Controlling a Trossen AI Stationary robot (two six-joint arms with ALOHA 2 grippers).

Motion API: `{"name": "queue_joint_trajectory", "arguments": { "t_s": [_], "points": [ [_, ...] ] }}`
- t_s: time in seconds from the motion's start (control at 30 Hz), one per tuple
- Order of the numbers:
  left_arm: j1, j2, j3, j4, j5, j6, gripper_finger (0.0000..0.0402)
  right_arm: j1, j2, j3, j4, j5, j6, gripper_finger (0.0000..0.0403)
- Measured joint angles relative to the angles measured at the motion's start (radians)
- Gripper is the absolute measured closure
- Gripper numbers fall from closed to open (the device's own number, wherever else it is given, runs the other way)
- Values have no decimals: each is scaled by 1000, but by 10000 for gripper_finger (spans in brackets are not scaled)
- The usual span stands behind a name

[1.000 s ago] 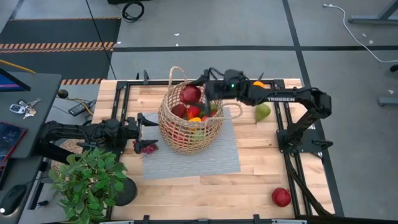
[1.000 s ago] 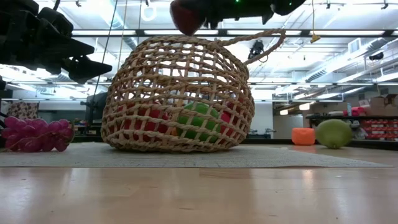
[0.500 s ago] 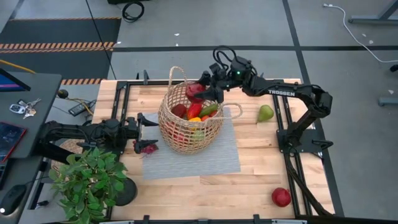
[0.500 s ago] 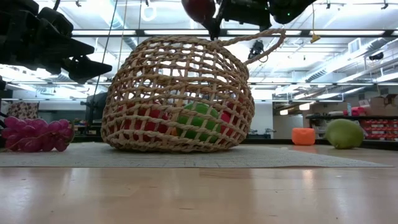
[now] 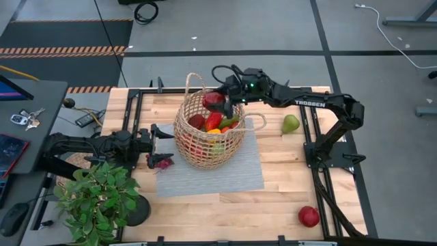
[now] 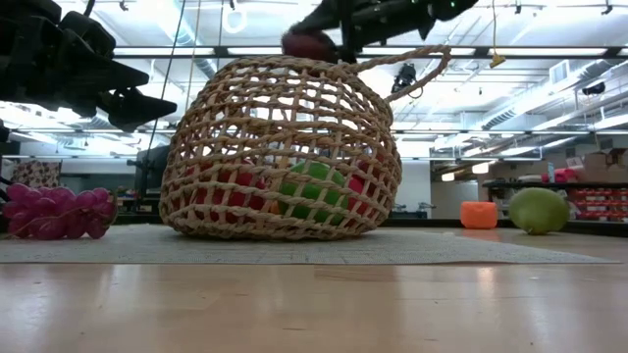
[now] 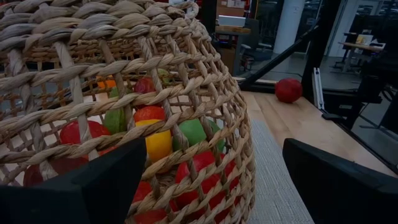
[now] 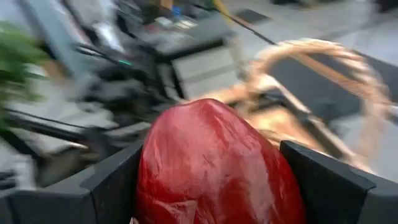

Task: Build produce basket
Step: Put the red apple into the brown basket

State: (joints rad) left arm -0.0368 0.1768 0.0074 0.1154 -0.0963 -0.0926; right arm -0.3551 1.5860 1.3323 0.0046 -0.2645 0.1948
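A leafy potted plant [image 5: 95,198] stands beside a grey mat [image 5: 225,171].

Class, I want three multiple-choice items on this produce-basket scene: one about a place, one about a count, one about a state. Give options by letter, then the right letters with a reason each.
1. Where does the green pear lie?
A. in the basket
B. on the bare wood right of the basket
C. beside the plant

2. How many red apples lie alone near the table's front right corner?
A. none
B. one
C. three

3. What is the right gripper doing?
A. holding a red fruit above the basket
B. resting empty on the mat
C. gripping the basket's handle

Answers: 1 B, the pear sits on wood. 2 B, a single apple shows there. 3 A, the right wrist view shows the fruit between the fingers.
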Motion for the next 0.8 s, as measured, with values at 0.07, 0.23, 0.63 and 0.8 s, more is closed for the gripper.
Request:
{"name": "queue_joint_trajectory", "arguments": {
  "t_s": [0.07,0.23,0.63,0.8],
  "points": [
    [0,0,0,0,0,0,15,6,0,35,-87,48,-16,41],
    [0,0,0,0,0,0,15,28,47,128,-272,116,-41,41],
    [0,0,0,-1,0,0,15,35,331,421,-554,119,-94,41],
    [0,0,0,0,0,0,15,38,434,539,-671,123,-145,41]
  ]
}}
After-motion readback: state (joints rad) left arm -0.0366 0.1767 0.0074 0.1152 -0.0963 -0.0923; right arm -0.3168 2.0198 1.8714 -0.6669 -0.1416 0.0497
